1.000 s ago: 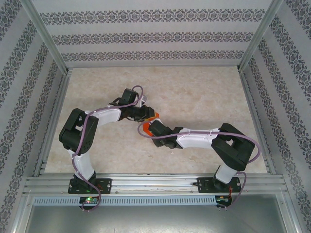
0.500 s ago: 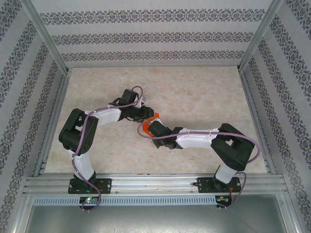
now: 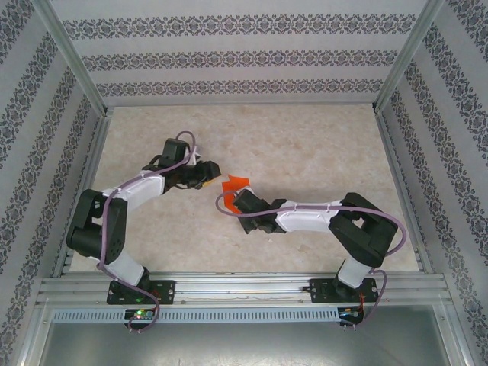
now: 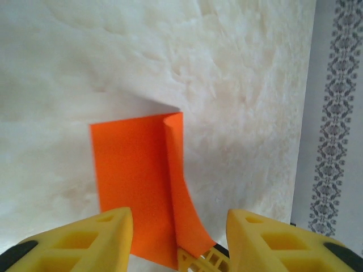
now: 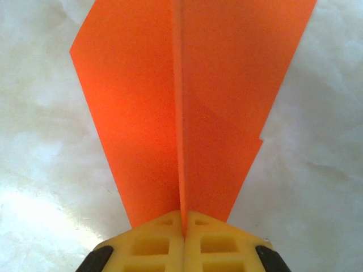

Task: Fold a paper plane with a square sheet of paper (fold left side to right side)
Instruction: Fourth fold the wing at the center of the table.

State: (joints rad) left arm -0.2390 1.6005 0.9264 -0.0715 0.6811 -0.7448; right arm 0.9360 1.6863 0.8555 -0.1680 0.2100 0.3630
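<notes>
Pale, seemingly marbled table [image 3: 320,145], patterned walls [image 3: 229,57]

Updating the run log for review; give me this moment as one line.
left end effector: open, apart from paper plane | right end effector: shut on paper plane at centre crease

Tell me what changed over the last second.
The left gripper drew back to the left and now stands open, clear of the paper. The right gripper closed on the paper's crease. It and the paper stayed about where they were.
</notes>
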